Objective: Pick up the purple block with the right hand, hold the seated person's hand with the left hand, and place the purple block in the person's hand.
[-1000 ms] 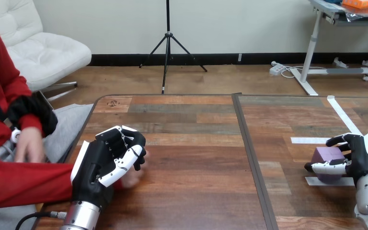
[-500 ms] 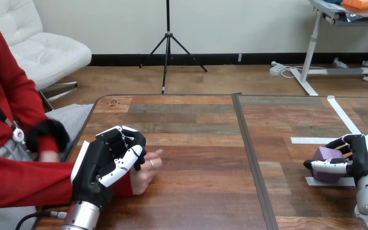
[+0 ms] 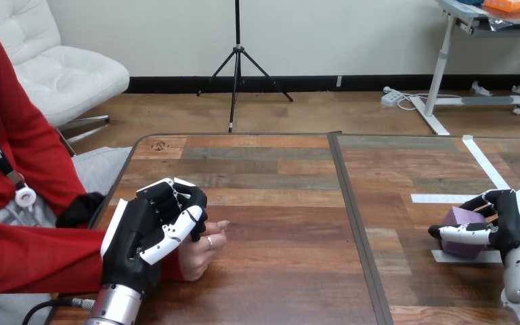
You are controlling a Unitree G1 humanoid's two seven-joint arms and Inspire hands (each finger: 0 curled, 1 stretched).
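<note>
The purple block [image 3: 459, 221] sits on the table at the far right, on a strip of white tape. My right hand [image 3: 518, 223] is shut on it, with the thumb across its near face and the fingers [image 3: 482, 200] curled over its far side. My left hand [image 3: 150, 229] stands at the table's left edge, over the wrist of the person's hand [image 3: 202, 248]. That hand rests on the table and pokes out to the right from behind my left hand. My left hand does not grip it.
The person's red sleeve [image 3: 34, 257] runs in from the left edge toward my left hand. White tape strips [image 3: 440, 198] lie on the wooden table [image 3: 277, 203] near the block. A dark seam [image 3: 352, 217] divides the tabletop down the middle.
The person's hand has slid further right from behind my left hand. Their other hand, earlier raised at the left, has dropped away. My right thumb has closed slightly on the block.
</note>
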